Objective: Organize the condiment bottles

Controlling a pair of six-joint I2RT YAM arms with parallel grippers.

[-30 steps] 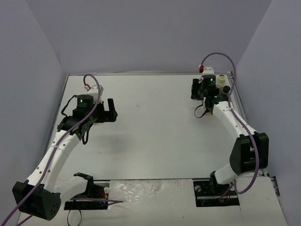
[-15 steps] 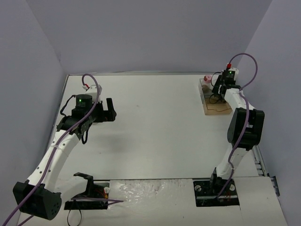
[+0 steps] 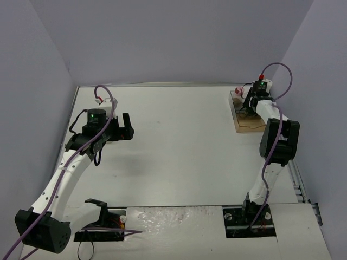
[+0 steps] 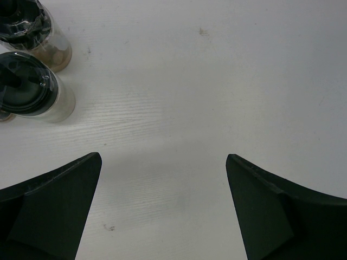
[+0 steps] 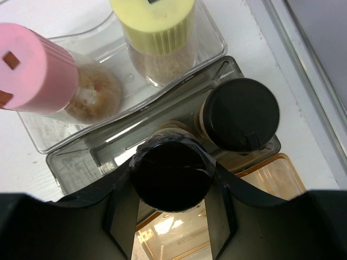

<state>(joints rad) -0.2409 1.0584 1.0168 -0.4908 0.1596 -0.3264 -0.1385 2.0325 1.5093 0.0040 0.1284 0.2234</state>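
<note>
The right claw (image 5: 171, 187) is pinching a black-capped bottle (image 5: 171, 167), with one finger pressing on each side of it. This bottle is standing with its long axis vertical and its cap pointing up at the wrist camera. It is sitting low in the smoky grey middle tray (image 5: 70, 162); whether its base is touching the tray floor cannot be told. A second black-capped bottle (image 5: 241, 114) is standing upright just beside it on the right, in the same tray. In the clear tray a pink-capped bottle (image 5: 32, 67) and a yellow-capped bottle (image 5: 158, 24) are standing cap up, side by side.

The left claw (image 4: 162, 211) is hanging spread wide over the white worktop (image 4: 217, 81), gripping nothing. Two more black-capped jars (image 4: 27, 89) are standing upright on the worktop, ahead of its left finger and apart from it.
</note>
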